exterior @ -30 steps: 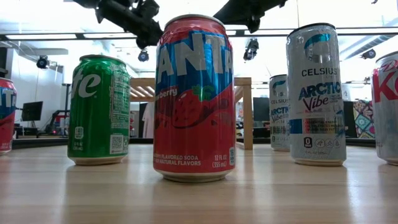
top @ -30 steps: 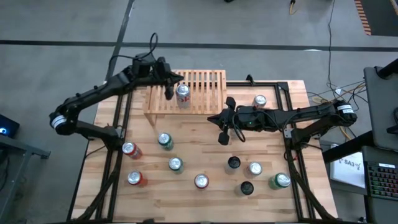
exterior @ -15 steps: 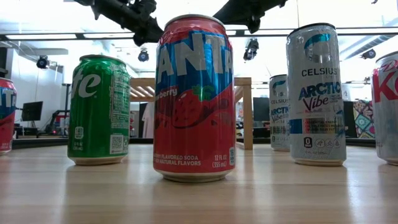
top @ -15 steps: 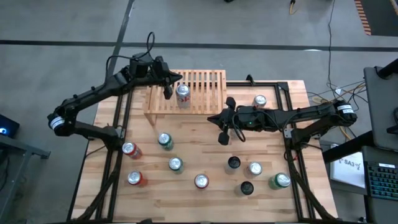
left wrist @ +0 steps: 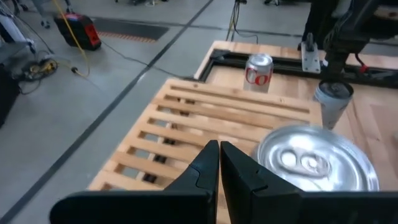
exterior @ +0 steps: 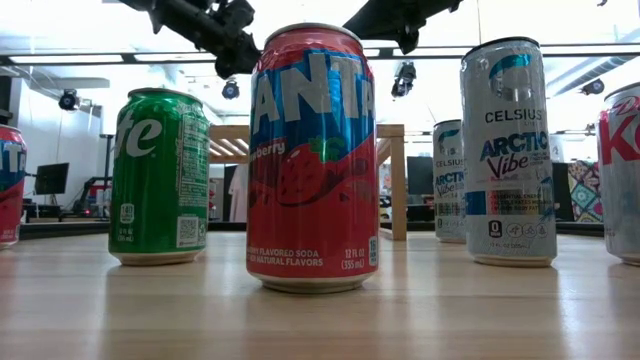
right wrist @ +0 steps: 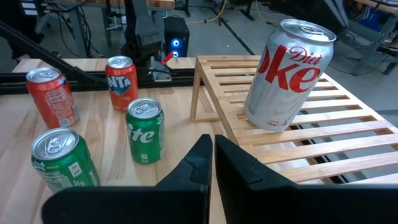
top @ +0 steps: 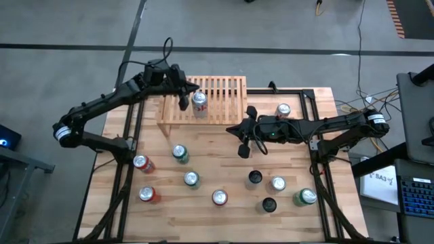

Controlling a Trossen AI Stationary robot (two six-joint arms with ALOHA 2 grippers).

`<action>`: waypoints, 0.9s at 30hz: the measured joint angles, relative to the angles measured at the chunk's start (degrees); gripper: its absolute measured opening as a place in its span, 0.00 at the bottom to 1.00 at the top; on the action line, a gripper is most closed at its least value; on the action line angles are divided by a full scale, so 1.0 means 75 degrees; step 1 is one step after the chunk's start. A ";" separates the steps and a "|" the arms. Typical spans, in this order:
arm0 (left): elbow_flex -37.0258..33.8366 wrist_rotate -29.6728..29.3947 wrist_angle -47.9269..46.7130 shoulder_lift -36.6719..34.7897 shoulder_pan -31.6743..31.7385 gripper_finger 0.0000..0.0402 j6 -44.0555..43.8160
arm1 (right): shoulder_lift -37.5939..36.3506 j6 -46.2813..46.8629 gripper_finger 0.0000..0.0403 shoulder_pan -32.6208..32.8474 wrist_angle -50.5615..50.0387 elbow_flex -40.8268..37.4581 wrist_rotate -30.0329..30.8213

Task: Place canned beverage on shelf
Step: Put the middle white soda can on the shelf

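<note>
I see Diet Coke can (top: 199, 102) standing upright on shelf (top: 224, 91). My left gripper (top: 184, 99) hangs just beside can, fingers pressed together, holding nothing. My right gripper (top: 245, 150) waits over table (top: 217, 163), closed too, empty.

Plank table (top: 224, 177) carries cans; shelf (top: 220, 95) bears Diet Coke can (top: 199, 103).

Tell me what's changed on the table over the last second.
Very little. The left end effector, shut and empty beside the Diet Coke can on the shelf, drifted slightly away from the can and returned. The right end effector, also shut, hangs unmoved over the table. No cans shifted.
</note>
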 joint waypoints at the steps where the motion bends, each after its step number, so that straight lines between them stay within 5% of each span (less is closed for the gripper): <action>1: 0.0000 0.0000 -0.0099 -0.0008 -0.0011 0.00 0.0000 | 0.0000 0.0000 0.02 0.0000 0.0000 0.0000 0.0000; 27: 0.0000 0.0006 -0.0426 -0.0409 -0.0196 0.00 -0.0071 | 0.0000 0.0198 0.02 0.0020 0.0000 0.0000 0.0000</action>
